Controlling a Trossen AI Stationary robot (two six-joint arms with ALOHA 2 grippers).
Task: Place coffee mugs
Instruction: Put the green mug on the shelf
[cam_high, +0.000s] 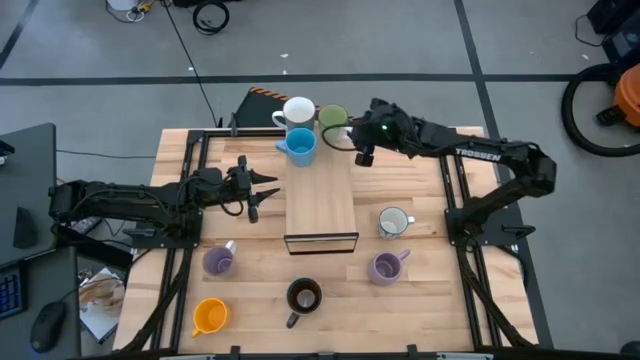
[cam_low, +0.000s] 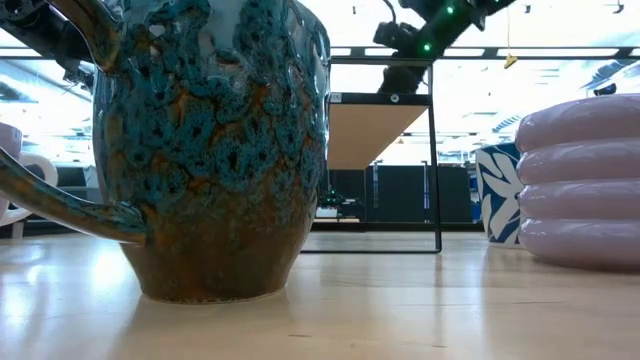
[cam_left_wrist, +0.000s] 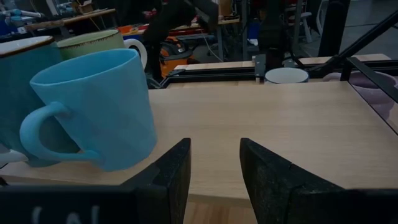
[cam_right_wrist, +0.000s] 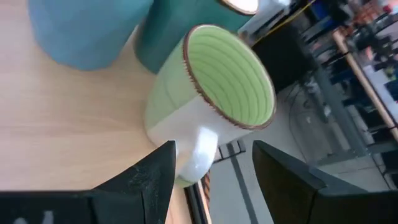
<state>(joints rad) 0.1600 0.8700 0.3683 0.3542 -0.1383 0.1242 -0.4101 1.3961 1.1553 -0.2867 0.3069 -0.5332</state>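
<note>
Three coffee mugs stand on their bases at the far end of the long wooden board (cam_high: 322, 200): a white-lined teal one (cam_high: 298, 110), a green one (cam_high: 333, 118) and a light blue one (cam_high: 300, 147). My right gripper (cam_high: 362, 154) hovers open just right of the green mug (cam_right_wrist: 211, 93). In the right wrist view its fingers stand either side of the mug's white handle (cam_right_wrist: 200, 152), short of it. My left gripper (cam_high: 268, 193) waits open at the board's left edge, facing across its bare middle.
Beside and in front of the board, on the table, stand a patterned white mug (cam_high: 393, 222), two lilac mugs (cam_high: 218, 262) (cam_high: 385, 267), a dark mug (cam_high: 303, 296) and an orange mug (cam_high: 209, 316). The board's near half (cam_high: 322, 215) is bare.
</note>
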